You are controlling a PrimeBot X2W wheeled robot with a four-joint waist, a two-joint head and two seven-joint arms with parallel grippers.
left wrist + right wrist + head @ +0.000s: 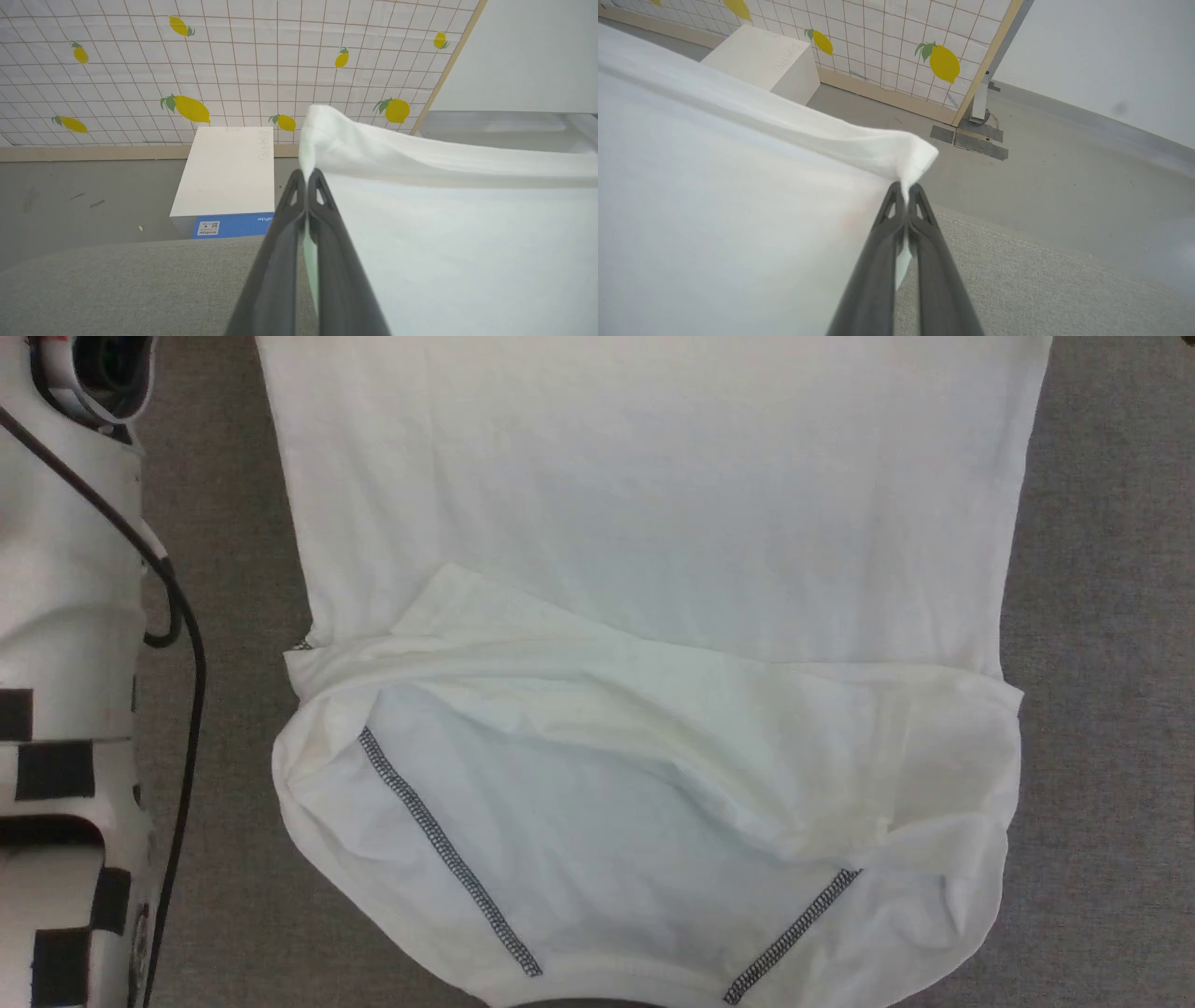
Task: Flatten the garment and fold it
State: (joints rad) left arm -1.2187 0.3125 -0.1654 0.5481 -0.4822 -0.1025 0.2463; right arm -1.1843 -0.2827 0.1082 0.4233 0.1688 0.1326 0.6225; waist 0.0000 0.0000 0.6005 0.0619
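Now the left gripper (307, 175) and right gripper (905, 189) are pinching garment (653, 476) corners, fingers (280, 242) closed, beginning a fold; next needs carrying both evenly.

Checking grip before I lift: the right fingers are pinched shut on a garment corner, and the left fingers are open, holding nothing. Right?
Not quite. The left fingers are shut on a corner of the garment too, as the left wrist view shows. The right fingers are pinched on their corner, as you said.

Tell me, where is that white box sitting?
In the left wrist view the white box stands on the floor by the lemon-patterned wall, just left of the lifted garment.
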